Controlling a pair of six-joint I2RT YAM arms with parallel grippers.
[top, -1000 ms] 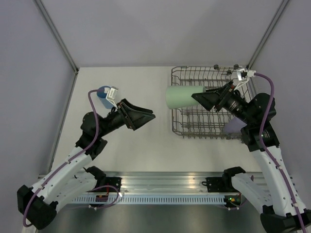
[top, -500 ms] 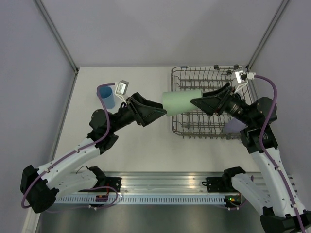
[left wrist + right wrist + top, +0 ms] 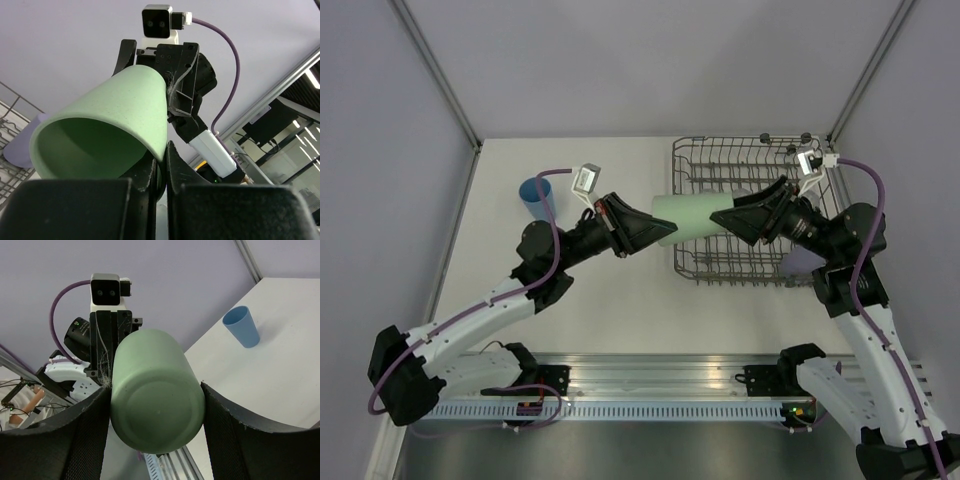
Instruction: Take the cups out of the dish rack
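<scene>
**Spotter:** Give me the layout, big things first.

**Operator:** I've got the table (image 3: pixel 620 300) with the dish rack (image 3: pixel 720 160) at its far right. One blue cup (image 3: pixel 535 197) stands upright on the far left, well apart from the rack. A lilac cup (image 3: pixel 800 262) sits at the rack's near right corner, beside my right arm.

**Spotter:** And the one you're working?

**Operator:** The pale green cup (image 3: pixel 692 215) is off the table, hanging over the rack's left edge between my two arms. Its long axis runs left to right. The open mouth faces my left arm and the closed base faces my right.

**Spotter:** Who has it?

**Operator:** Both. My right gripper (image 3: pixel 728 220) has a finger pressed on each side of the base end. My left gripper (image 3: pixel 161 159) has its fingers almost together, pinching the cup's wall at the rim, one finger inside the mouth and one outside.

**Spotter:** So what does the next move turn on?

**Operator:** I'd say the right letting go. The cup lies straight along the line between the grippers, so a rim-only pinch may let the base end sag.
</scene>
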